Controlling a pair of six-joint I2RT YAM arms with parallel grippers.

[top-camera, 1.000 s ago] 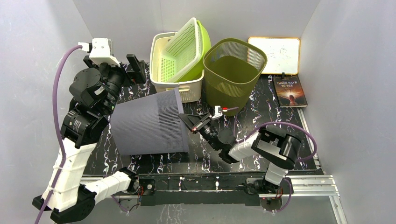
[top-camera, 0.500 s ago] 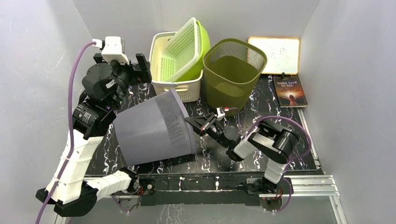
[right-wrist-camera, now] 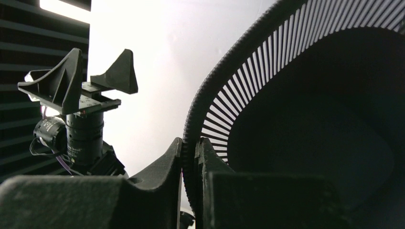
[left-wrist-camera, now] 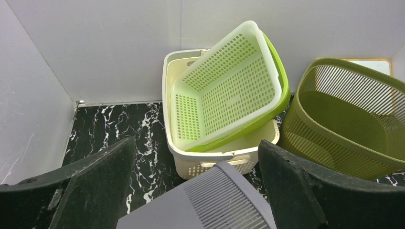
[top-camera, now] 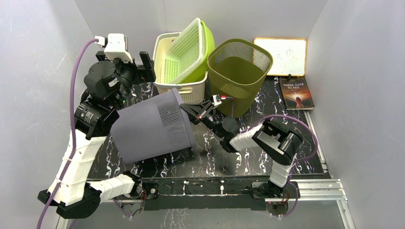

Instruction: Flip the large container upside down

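Bin rim (right-wrist-camera: 190, 121) sits in right gripper (right-wrist-camera: 190, 144), beside cream basket (top-camera: 184, 90).

This is a robot lab's test cell. Plain white walls (top-camera: 43, 47) box in a black marbled table (top-camera: 217, 160). A left arm (top-camera: 79, 157) and a right arm (top-camera: 279, 143) are bolted to a metal rail (top-camera: 320, 190) at its near edge, trailing purple cables (top-camera: 72, 105). A camera (right-wrist-camera: 81, 129) sits on a mount overhead. The goods look like staged props: grey bin (top-camera: 153, 129), green bin (top-camera: 239, 76), cream basket (top-camera: 184, 90), book (top-camera: 297, 94), whiteboard (top-camera: 282, 56).
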